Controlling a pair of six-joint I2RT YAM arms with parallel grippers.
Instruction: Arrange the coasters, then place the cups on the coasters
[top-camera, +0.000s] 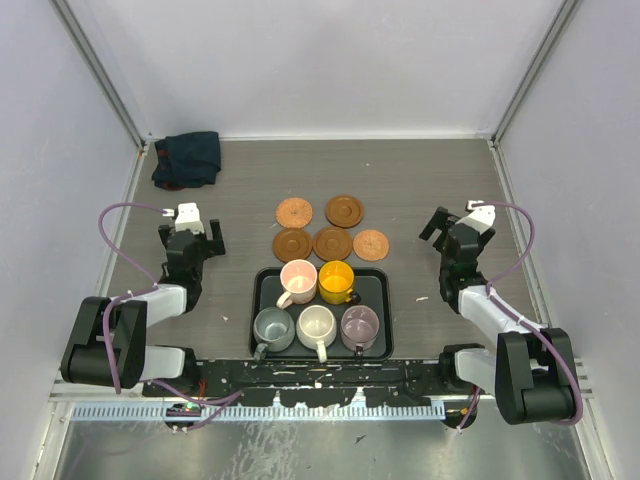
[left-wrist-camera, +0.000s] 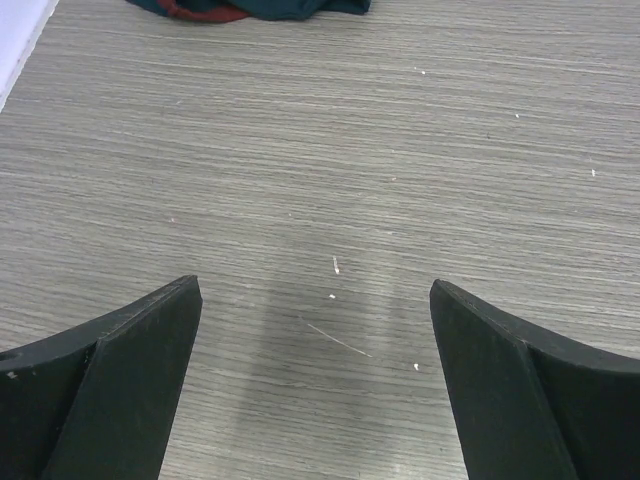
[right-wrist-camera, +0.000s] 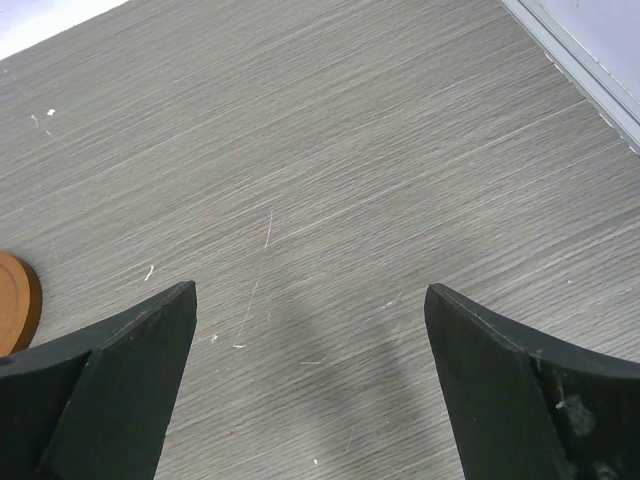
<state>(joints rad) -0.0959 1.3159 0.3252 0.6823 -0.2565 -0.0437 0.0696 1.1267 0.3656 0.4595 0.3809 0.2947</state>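
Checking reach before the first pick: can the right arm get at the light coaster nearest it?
Likely yes: the right tool is open over bare table, with nothing between it and that coaster; the tray sits off that path.

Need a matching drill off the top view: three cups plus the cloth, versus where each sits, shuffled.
Things:
1. pink cup
2. mauve cup
3. dark cloth
4. grey-green cup

Places:
a. far left corner of the table
b. on the tray, near row, left end
c. on the tray, far row, left
d. on the tray, near row, right end

Pairs: 1-c, 2-d, 3-a, 4-b
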